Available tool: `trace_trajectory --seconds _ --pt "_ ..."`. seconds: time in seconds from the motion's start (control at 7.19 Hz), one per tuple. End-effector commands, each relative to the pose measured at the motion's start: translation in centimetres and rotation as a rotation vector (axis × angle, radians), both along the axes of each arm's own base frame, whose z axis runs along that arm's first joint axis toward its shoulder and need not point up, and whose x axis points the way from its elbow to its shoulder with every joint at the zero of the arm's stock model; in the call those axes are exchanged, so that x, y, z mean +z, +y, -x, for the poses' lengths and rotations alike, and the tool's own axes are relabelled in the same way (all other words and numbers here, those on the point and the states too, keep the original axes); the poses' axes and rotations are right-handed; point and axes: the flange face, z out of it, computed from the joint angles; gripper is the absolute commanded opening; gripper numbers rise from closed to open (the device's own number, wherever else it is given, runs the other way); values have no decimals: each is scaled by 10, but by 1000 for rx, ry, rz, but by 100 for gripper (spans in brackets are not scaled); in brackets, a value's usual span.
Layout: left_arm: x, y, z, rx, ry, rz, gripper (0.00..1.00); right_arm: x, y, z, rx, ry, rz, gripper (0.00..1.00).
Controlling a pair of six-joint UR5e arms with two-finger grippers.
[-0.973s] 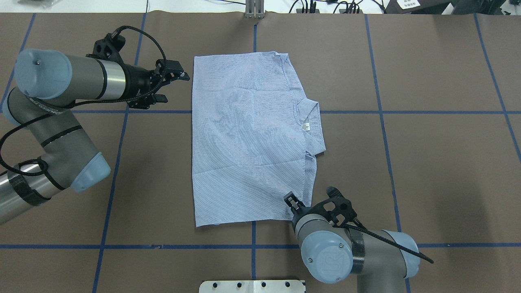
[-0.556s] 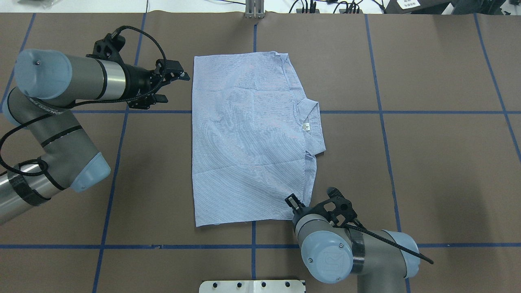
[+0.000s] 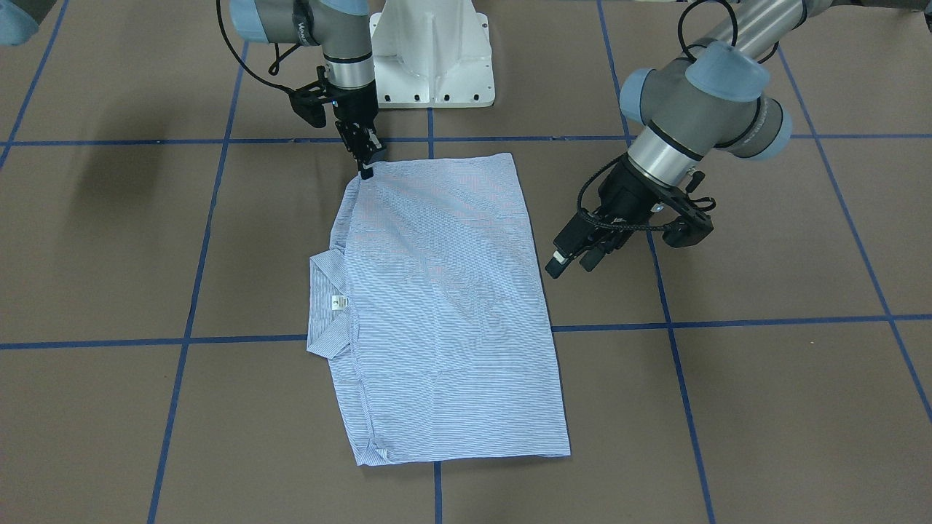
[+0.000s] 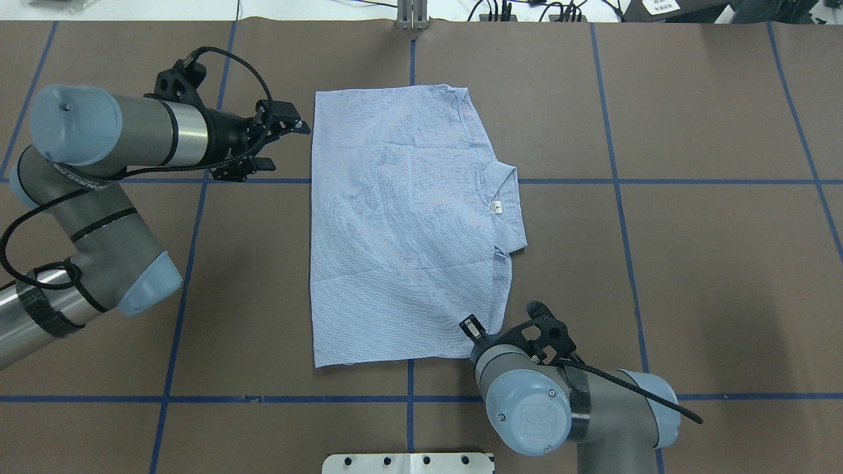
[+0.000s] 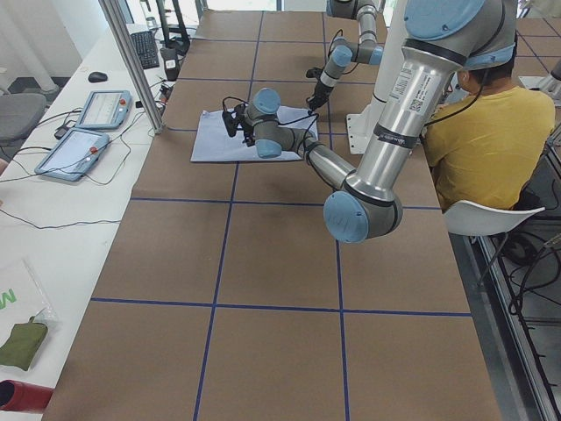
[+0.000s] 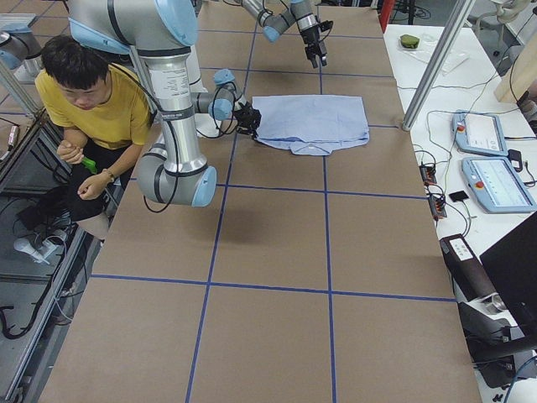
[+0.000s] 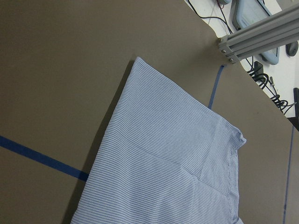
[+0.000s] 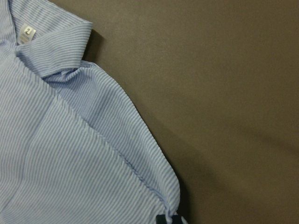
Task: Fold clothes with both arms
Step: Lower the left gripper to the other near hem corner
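Observation:
The light blue striped shirt [image 4: 402, 224] lies folded into a flat rectangle in the middle of the brown table, collar [image 4: 504, 197] and white neck label [image 4: 495, 207] at its right edge. My right gripper [image 4: 471, 327] is shut on the shirt's near right corner; the front view [image 3: 366, 166] shows the fingers pinched on that corner, and the right wrist view shows a dark fingertip [image 8: 168, 218] on the cloth. My left gripper [image 4: 286, 146] is open and empty, hovering just off the shirt's far left edge, as the front view [image 3: 571, 260] also shows.
The white pedestal base [image 3: 429, 51] stands behind the shirt on the robot's side. An aluminium post [image 4: 412, 16] and cables sit at the table's far edge. A seated person [image 6: 92, 109] is beside the robot. Control tablets [image 6: 487, 159] lie on a side table.
My left gripper has shifted slightly toward the shirt's left edge. The shirt and my right gripper have barely moved.

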Motion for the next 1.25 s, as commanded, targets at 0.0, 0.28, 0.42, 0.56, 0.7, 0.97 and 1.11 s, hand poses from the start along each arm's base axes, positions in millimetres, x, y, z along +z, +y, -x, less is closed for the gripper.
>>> trace_trajectory --seconds 0.0,0.28,0.42,0.56,0.7,0.97,1.11 --pt "6 34 -27 -31 33 78 95 -5 1 -6 -4 -14 3 0" --pt "32 139 -33 -18 73 183 94 -13 2 -15 -1 -36 1 0" --pt "30 189 -60 -22 98 221 93 -12 3 -15 -3 -36 1 0" --pt "31 218 -79 24 110 276 89 -13 3 -14 -3 -38 1 0" --pt "36 247 -98 65 100 301 89 -14 3 -14 -5 -39 0 0" --pt "54 278 -124 47 48 291 89 -12 3 -12 -6 -34 -1 0" --pt "57 278 -123 46 42 292 88 -11 4 -11 -8 -34 -1 0"
